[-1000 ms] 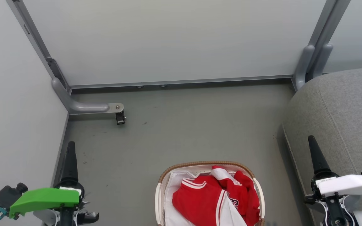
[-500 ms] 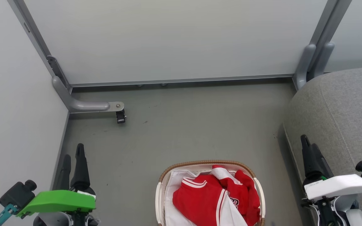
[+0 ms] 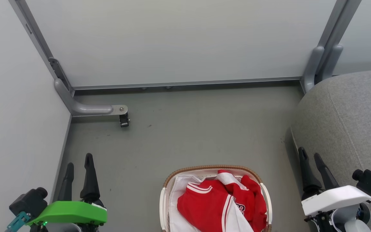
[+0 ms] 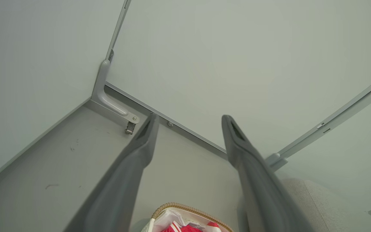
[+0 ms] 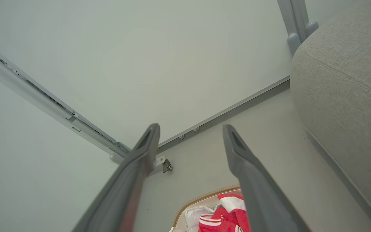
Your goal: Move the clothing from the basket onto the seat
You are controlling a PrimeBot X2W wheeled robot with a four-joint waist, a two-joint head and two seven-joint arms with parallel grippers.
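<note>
Red clothing [image 3: 204, 206] in the basket [image 3: 211, 167] shows its logo [image 3: 239, 209] in head view.

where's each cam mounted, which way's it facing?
Head view: on the head, facing forward-down at floor, basket, seat; left hand and right hand in lower corners.
Left wrist view: left wrist, along its open fingers toward the wall.
Right wrist view: right wrist, along its fingers toward wall and seat.
Shared: all show the basket holding red clothing.
</note>
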